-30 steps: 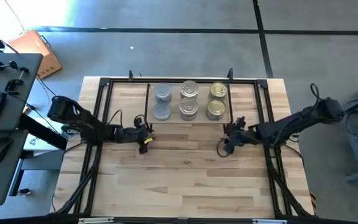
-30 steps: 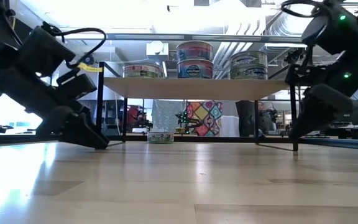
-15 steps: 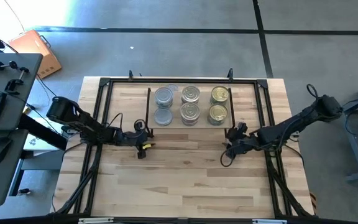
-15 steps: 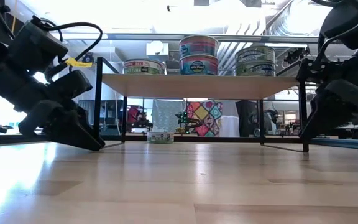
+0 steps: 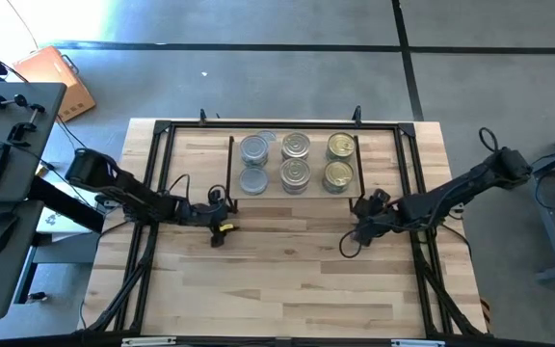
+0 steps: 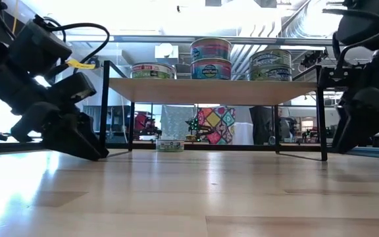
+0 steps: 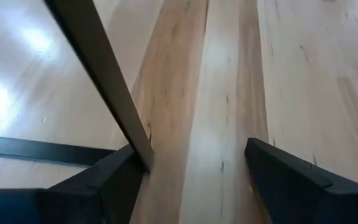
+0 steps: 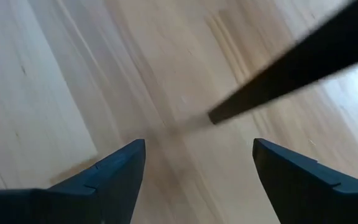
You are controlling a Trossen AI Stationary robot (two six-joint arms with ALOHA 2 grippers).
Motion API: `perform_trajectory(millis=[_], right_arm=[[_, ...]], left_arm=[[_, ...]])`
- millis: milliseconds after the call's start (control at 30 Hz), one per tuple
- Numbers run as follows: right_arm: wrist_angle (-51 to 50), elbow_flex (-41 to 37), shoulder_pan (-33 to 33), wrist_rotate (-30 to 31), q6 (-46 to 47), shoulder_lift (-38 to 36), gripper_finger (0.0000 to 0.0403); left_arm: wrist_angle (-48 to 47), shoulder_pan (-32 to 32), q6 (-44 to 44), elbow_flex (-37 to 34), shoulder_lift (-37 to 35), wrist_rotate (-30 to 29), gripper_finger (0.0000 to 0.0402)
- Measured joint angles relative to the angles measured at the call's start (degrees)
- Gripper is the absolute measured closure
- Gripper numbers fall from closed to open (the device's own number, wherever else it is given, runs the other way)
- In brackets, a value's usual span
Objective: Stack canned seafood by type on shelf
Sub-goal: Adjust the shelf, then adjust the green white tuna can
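The shelf point(image 5: 311, 162), a light-wood board on thin black wire legs, stands at the table's far middle. Several tins rest on it in three columns: plain silver-grey point(image 5: 252, 164) on the left, pull-ring silver point(image 5: 295, 160) in the middle, gold point(image 5: 337, 160) on the right. In the low view the middle tins point(image 6: 210, 59) stand two high. My left gripper point(image 5: 218, 229) point(image 7: 191, 155) is open and empty, low over the table by the shelf's near left leg point(image 6: 104, 112). My right gripper point(image 5: 355, 237) point(image 8: 199, 146) is open and empty by the near right leg point(image 6: 322, 112). My left gripper: the foot of the shelf's near left leg point(image 7: 143, 160) stands right at the inner side of one finger point(image 7: 114, 177). I cannot tell whether they touch.
One more small tin point(image 6: 170, 144) shows on the table under the shelf, farther off. A black frame point(image 5: 162, 130) runs round the tabletop and the arm mounts. The near half of the table point(image 5: 287, 280) is bare wood.
Both grippers have drawn back from the shelf's near legs toward the table's near edge, staying low and open. The shelf with its tins has slid a little toward the near edge and stands still upright.
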Motion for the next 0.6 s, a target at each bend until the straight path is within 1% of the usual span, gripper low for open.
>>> perform_trajectory(millis=[133,233,433,600], right_arm=[[-9.8,3.7,0.1,-0.3,2.3,0.0,0.0112],[-14.5,5.8,0.0,0.2,3.7,0.0,0.0112],[-16.4,6.7,0.0,0.7,3.9,0.0,0.0112],[-16.0,6.7,0.9,1.5,3.6,0.0,0.0112]], left_arm=[[-6.6,-0.1,-0.1,0.0,-4.5,1.3,0.0126],[-13.0,-0.1,-2.3,-0.1,-8.6,1.6,0.0126],[-26.1,-0.1,-6.5,-0.1,-17.4,1.8,0.0126],[-32.4,-0.1,-7.3,-0.1,-24.3,4.3,0.0128]])
